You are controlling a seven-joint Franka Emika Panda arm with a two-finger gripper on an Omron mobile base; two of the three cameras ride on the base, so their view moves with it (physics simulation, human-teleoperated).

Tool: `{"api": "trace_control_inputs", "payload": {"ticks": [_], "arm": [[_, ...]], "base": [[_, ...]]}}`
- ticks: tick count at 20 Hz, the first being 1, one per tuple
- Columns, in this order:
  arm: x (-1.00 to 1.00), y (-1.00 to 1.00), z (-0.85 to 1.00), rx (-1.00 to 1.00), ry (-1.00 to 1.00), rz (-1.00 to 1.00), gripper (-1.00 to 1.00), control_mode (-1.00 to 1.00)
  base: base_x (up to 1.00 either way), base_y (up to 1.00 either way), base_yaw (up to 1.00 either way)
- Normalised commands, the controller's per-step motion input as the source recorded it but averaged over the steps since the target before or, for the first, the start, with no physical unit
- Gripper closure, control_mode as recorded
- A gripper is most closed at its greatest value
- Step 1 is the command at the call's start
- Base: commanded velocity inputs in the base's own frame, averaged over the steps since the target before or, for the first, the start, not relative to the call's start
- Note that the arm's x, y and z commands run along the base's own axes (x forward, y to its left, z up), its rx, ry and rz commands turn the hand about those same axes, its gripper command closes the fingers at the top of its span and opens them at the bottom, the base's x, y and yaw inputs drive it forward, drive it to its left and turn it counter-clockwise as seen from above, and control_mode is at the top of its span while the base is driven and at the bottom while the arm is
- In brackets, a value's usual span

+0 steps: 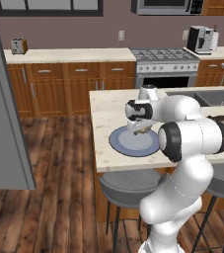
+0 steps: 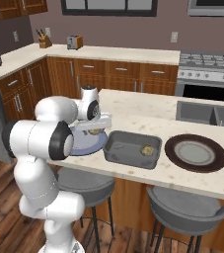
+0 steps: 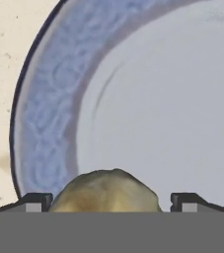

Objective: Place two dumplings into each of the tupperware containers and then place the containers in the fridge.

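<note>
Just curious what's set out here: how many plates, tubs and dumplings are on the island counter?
Round plates: 2, blue-grey plate, dark brown plate
Smoky grey plastic tubs: 1
Tan pleated dumplings: 2, one held over the blue-grey plate, one in the tub
Total: 5

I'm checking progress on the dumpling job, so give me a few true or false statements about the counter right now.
1. A dumpling lies in the tub. True.
2. The hand is over the brown plate. False: it is over the blue plate.
3. A dumpling sits between the hand's fingers. True.
4. The brown plate holds two dumplings. False: no dumplings show on it.
5. The tub stands between the two plates. True.
</note>
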Motion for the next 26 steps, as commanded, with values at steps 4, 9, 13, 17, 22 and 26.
{"api": "trace_control_inputs", "payload": {"ticks": [4,9,13,17,22,26], "arm": [[-0.22,0.00,0.01,0.00,0.00,0.00,1.00,-1.00],[-0.61,-0.11,0.70,-0.01,0.00,-0.01,1.00,-1.00],[-0.97,-0.78,1.00,-0.03,-0.10,-0.14,1.00,-1.00],[-1.00,-1.00,0.86,0.00,-0.05,-0.21,1.00,-1.00],[-0.60,-1.00,0.39,0.00,0.02,-0.27,1.00,-1.00],[0.06,-0.74,-0.40,0.00,0.11,-0.20,1.00,-1.00]], "base": [[0.00,0.00,0.00],[0.00,0.00,0.00],[0.00,0.00,0.00],[0.00,0.00,0.00],[0.00,0.00,0.00],[0.00,0.00,0.00]]}}
